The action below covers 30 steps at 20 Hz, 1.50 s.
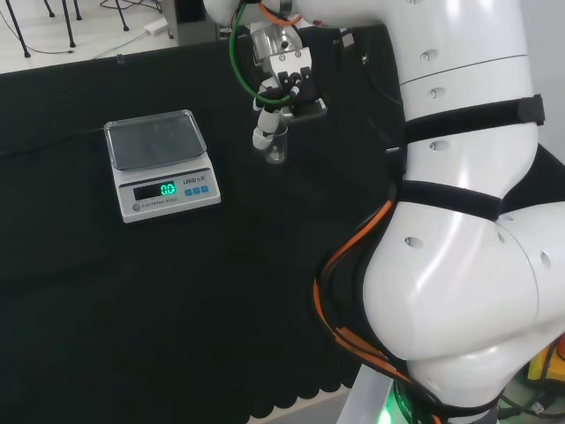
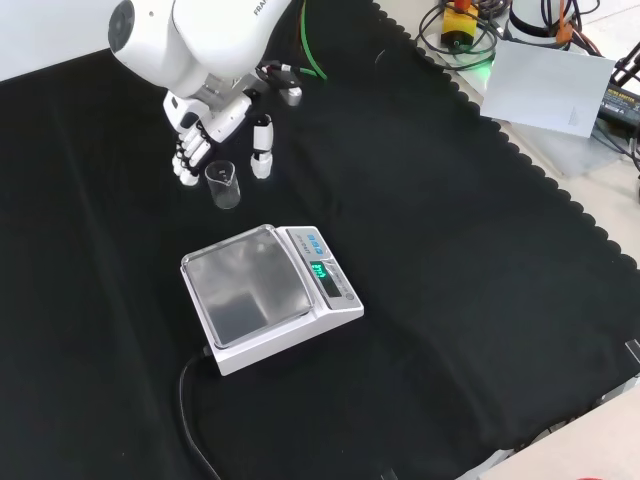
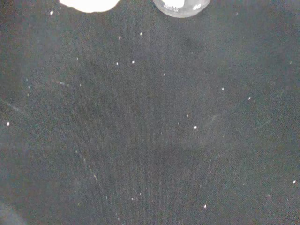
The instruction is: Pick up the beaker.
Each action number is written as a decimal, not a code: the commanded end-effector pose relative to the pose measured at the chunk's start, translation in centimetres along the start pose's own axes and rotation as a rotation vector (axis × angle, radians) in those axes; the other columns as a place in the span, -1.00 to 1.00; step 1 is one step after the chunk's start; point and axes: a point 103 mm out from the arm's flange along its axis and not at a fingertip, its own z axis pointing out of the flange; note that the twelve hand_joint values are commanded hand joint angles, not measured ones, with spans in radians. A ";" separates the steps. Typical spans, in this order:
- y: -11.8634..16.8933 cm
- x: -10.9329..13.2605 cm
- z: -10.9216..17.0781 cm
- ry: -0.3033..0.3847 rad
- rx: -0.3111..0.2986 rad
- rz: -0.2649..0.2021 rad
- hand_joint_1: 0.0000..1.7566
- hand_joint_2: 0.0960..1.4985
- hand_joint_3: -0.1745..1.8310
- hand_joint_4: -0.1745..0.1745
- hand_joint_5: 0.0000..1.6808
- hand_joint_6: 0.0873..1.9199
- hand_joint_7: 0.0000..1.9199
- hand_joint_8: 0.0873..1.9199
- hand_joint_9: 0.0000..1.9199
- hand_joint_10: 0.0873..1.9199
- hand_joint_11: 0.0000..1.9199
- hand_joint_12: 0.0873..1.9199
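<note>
A black cloth covers the bench. In the front view a small clear beaker (image 2: 224,184) stands upright at about five o'clock from the hand (image 2: 205,128), between fingers and thumb, which look spread apart, apparently not touching it.

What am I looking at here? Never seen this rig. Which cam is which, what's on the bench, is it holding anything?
It is one white robot arm with a black and white hand in place of a gripper. The head view looks over the arm from behind; the big white shapes on its right are the arm's own links. The front view looks down on the black cloth from the other side. The wrist view looks past the palm at the cloth.

On the cloth stand a small clear beaker and a scale with a lit display. The hand is at the beaker, fingers on one side, thumb on the other, but they do not appear closed on it yet.
</note>
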 end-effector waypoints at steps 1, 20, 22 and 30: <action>0.7 0.7 0.6 -0.038 -0.015 -0.008 -0.05 0.14 -1.00 -0.11 -0.81 -1.00 -0.96 -1.00 -0.99 -0.59 -1.00 -0.13; 1.3 1.4 2.1 -0.113 -0.106 0.008 0.23 0.26 -1.00 -0.27 -0.47 -1.00 -0.96 -0.21 -0.59 -0.11 -0.85 0.47; 1.3 1.4 2.0 -0.113 -0.135 0.004 0.30 0.31 -1.00 -0.26 -0.39 -0.60 -0.86 -0.19 -0.45 -0.13 -0.69 0.41; 1.2 1.3 1.9 -0.103 -0.174 0.003 0.31 0.55 -0.94 -0.87 0.06 0.12 -0.59 -0.11 -0.20 -0.10 -0.28 0.24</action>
